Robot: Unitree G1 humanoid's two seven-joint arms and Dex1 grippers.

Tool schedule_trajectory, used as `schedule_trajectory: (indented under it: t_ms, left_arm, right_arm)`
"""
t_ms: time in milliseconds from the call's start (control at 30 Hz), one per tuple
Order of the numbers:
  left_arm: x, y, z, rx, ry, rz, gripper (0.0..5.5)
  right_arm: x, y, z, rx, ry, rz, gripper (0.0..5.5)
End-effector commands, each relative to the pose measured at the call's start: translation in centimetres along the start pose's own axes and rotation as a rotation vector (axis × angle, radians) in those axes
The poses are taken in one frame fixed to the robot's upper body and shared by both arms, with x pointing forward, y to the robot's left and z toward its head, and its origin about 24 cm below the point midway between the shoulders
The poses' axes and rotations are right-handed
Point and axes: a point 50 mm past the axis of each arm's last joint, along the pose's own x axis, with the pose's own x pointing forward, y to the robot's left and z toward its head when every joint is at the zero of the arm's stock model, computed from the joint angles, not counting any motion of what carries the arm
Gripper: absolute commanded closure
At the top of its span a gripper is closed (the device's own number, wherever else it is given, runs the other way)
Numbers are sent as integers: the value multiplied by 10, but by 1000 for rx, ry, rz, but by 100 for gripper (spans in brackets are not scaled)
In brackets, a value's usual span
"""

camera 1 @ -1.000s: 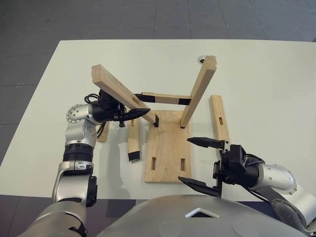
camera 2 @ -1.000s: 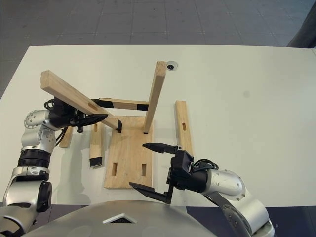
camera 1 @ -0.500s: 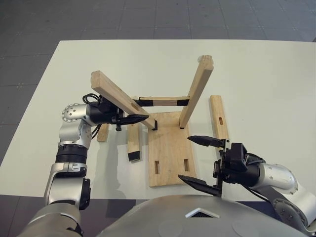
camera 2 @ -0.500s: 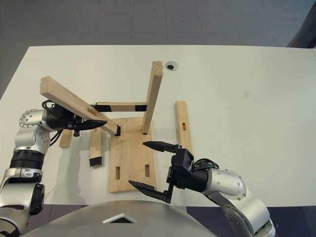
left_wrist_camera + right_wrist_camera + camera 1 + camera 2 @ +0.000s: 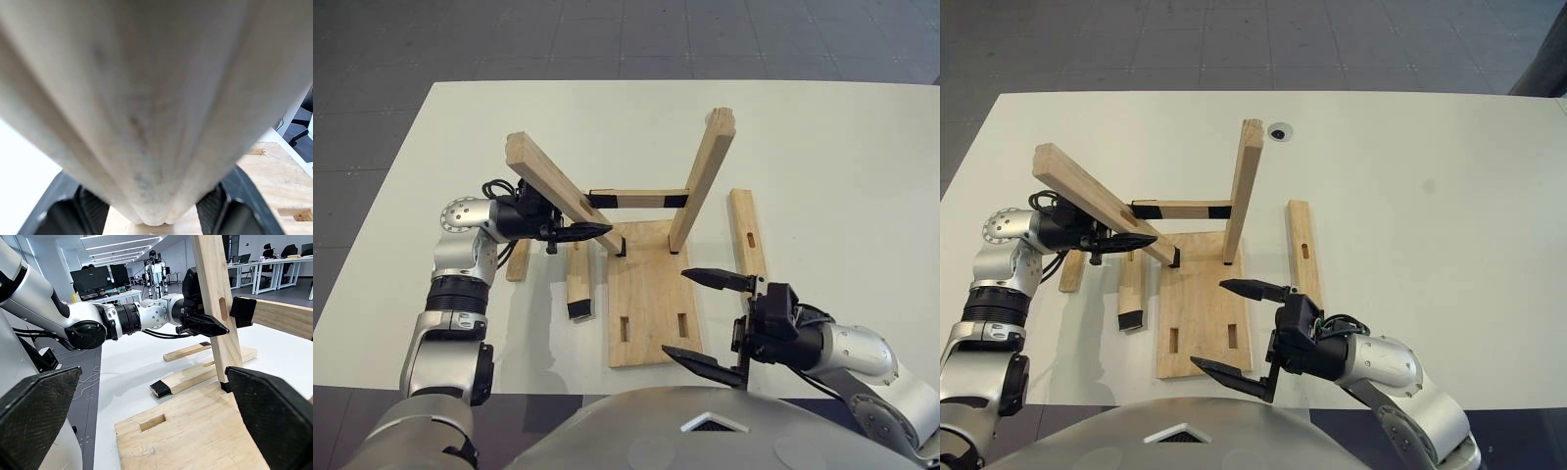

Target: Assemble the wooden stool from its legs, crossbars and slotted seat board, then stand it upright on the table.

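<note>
- Left end effector (image 5: 579, 231) is clamped on the tilted leg (image 5: 543, 174), whose foot meets the seat board (image 5: 646, 289).
- Right end effector (image 5: 675, 311) gapes wide, holding nothing.

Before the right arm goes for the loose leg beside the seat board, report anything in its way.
Nothing visible. The open right gripper hangs by the near end of the loose leg, which lies flat on the table.

The seat board (image 5: 651, 304) and leg (image 5: 548, 181) are pale, unvarnished matt wood. The worktop (image 5: 842, 166) is smooth, matt white.
</note>
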Motion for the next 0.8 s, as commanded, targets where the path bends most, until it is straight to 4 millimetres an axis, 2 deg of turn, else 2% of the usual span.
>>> schedule_trajectory:
  t_ms: [33, 400, 800]
  left_arm:
    - [-2, -8, -30, -137, 97, 36, 340]
    - [-5, -7, -46, -322, 125, 74, 340]
    - [7, -20, -45, -225, 194, -20, 340]
  right_arm:
    - [0, 1, 2, -21, 3, -6, 0]
    - [1, 1, 1, -23, 4, -1, 0]
    - [1, 1, 2, -26, 1, -4, 0]
